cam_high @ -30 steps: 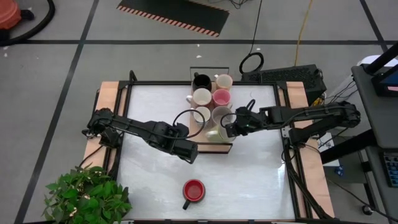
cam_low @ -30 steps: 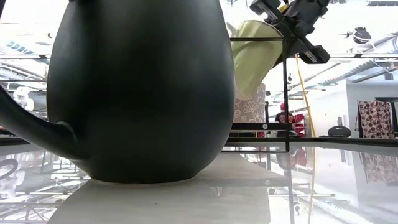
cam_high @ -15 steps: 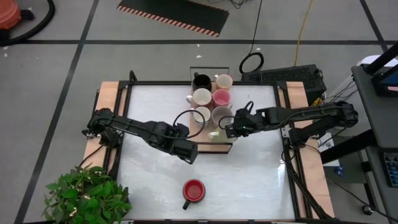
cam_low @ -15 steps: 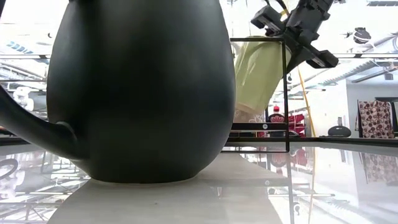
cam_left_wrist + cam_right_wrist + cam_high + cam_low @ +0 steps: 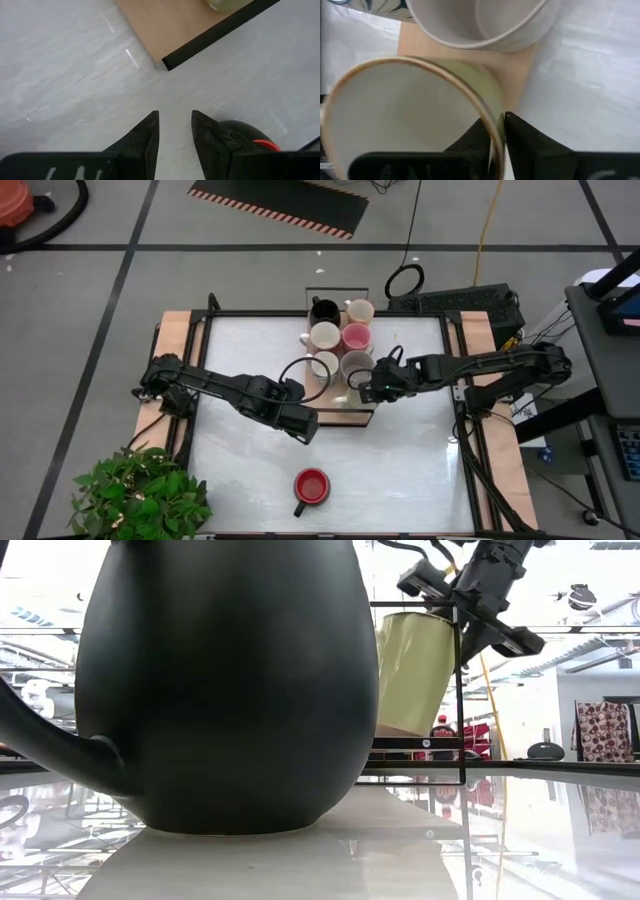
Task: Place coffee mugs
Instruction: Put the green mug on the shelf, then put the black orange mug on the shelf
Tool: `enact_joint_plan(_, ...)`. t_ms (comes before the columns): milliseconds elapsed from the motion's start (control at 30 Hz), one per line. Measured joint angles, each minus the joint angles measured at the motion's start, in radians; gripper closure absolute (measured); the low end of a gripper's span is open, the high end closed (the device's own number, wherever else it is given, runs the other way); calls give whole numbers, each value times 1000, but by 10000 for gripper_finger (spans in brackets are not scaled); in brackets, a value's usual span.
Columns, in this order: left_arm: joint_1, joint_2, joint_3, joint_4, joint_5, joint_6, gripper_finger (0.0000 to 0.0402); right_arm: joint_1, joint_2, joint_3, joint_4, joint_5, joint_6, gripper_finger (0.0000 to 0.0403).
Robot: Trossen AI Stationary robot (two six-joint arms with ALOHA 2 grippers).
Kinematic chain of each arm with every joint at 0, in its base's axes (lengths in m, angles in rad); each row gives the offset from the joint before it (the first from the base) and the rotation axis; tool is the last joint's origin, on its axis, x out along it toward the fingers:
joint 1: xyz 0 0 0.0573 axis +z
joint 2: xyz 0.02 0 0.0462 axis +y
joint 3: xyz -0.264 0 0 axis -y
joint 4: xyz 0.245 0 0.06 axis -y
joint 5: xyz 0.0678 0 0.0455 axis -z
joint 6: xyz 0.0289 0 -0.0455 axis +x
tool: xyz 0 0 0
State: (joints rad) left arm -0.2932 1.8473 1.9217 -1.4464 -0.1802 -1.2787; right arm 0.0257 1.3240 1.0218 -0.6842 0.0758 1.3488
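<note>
A light-wood tray (image 5: 322, 414) at the table's far middle holds several mugs: black (image 5: 324, 310), pink (image 5: 356, 336), grey (image 5: 357, 365) and cream ones. My right gripper (image 5: 368, 390) is shut on a pale cream mug (image 5: 344, 392) at the tray's near end. The mug stands nearly upright there (image 5: 415, 670). A red-lined dark mug (image 5: 311, 486) sits on its base on the table near the front edge. It fills the low view (image 5: 225, 690). My left gripper (image 5: 300, 423) hangs open above the table beside the tray's near corner (image 5: 170, 62), touching nothing. My right gripper holds the pale cream mug by its rim (image 5: 496, 122), one finger (image 5: 482, 137) inside the mug and the other (image 5: 522, 137) outside its wall. The fingers come slanting down from the table's right. The mug is almost upright, its base (image 5: 400, 726) down at the tray's wood; whether it rests there I cannot tell.
The grey mug (image 5: 485, 20) stands right behind the held one. The tray's black wire frame (image 5: 462, 690) rises beside the right gripper. A potted plant (image 5: 140, 500) sits off the front left corner. Bare table lies between the tray and the red-lined mug.
My right gripper has sunk a little toward the tray's near end and has rolled. The pale cream mug, tipped over and higher a second ago, has come down and stands nearly upright in the tray.
</note>
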Motion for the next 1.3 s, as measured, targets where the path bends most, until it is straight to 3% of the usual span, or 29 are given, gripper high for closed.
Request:
enact_joint_plan(333, 4, 0, 0, -1, 0, 29, 284, 0, -24, 1, -8, -6, -30, 239)
enact_joint_plan(567, 19, 0, 0, -2, -1, 36, 284, 0, -66, 1, 17, -1, -33, 186)
enact_joint_plan(800, 12, 0, 0, -2, -2, 29, 284, -8, -113, 0, 30, 0, -59, 161)
enact_joint_plan(1000, -11, 0, 0, -43, 1, -81, 284, -22, -165, 0, 19, 1, -93, 156)
enact_joint_plan(1300, -73, 0, 0, -46, 109, -163, 284, -25, -242, 0, 15, 27, -150, 156)
